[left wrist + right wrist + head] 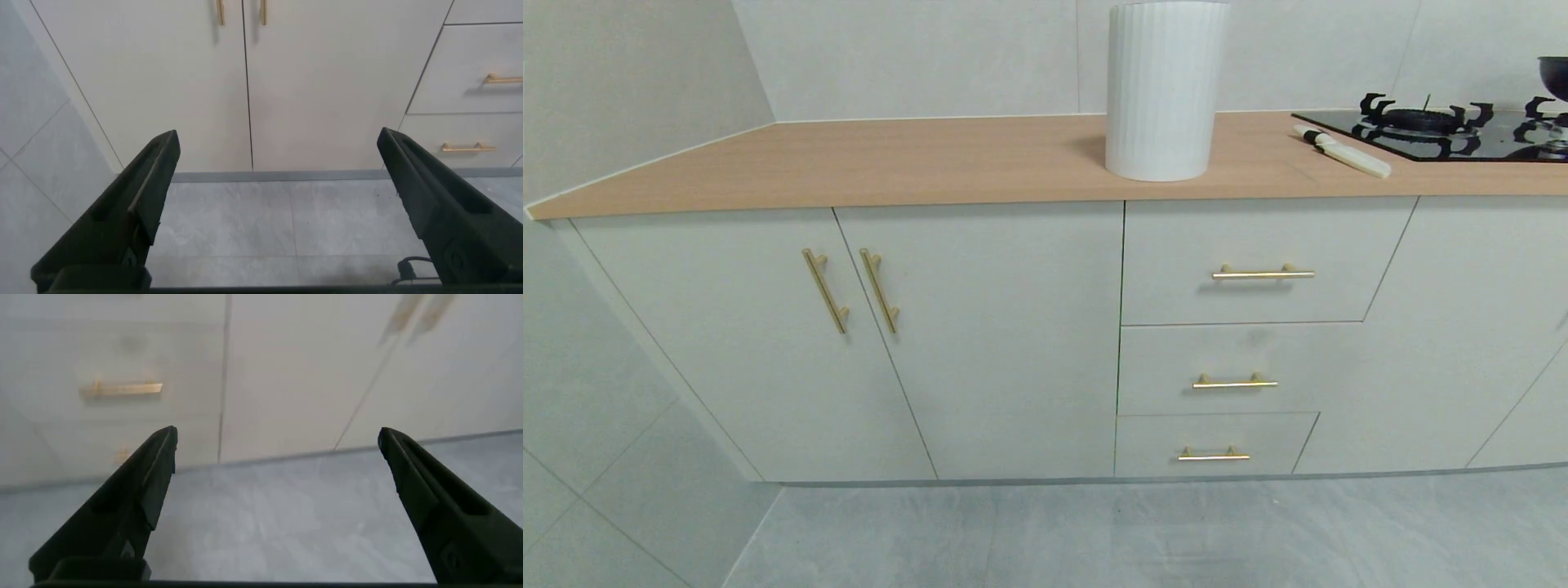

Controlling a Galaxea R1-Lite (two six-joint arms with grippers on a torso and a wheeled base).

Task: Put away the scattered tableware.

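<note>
Gas hob point(1462, 135) on wood counter point(890, 163) w/ drawers point(1258, 245) below.

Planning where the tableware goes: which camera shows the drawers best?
Head view: all three drawers whole, shut. Left wrist view catches two drawer handles; right wrist view, one handle and part of another.

One canister point(1166, 90), one knife point(1346, 154), one hob point(1429, 147), one tabletop point(890, 163); three drawers point(1258, 237); two handled doors point(743, 367) left of drawers.

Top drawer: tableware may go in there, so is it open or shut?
Shut: the top drawer sits flush with the cabinet fronts around it.
</note>
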